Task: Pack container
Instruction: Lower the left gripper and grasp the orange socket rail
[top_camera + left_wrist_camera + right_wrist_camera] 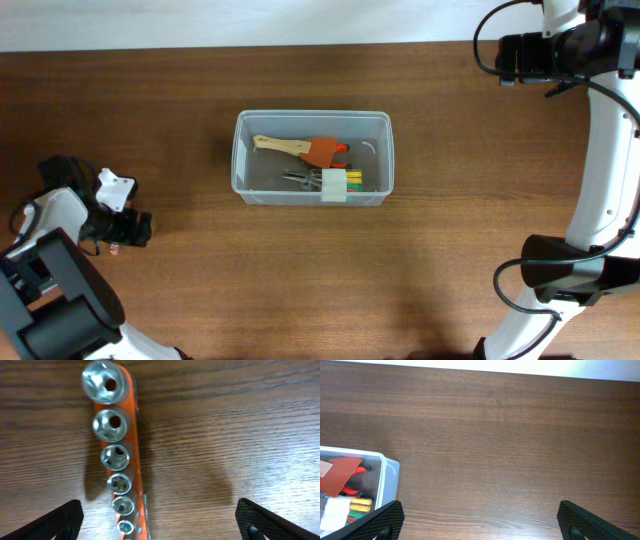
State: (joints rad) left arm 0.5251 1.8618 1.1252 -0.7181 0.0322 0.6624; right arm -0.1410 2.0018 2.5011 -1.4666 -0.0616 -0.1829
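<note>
The container (238, 155) sits mid-table. It holds 1 orange scraper (318, 151) with a wooden handle, a metal tool (298, 180) and a packet (338, 184) of coloured bits. The left gripper (160, 522) gapes wide over a socket rail (114, 425). The right gripper (480, 522) is wide, holding nothing.

Bare table (450, 260) lies on every side of the container (238, 165), so each side is open to approach. Its top is open too, but tools (315, 165) lie across the middle inside. Near the table's left edge, a socket rail (119, 455) sits between the left gripper's (160, 522) wide-spread fingers, with free wood beside it. Below the right gripper (480, 522), jaws wide, there is only bare wood.
</note>
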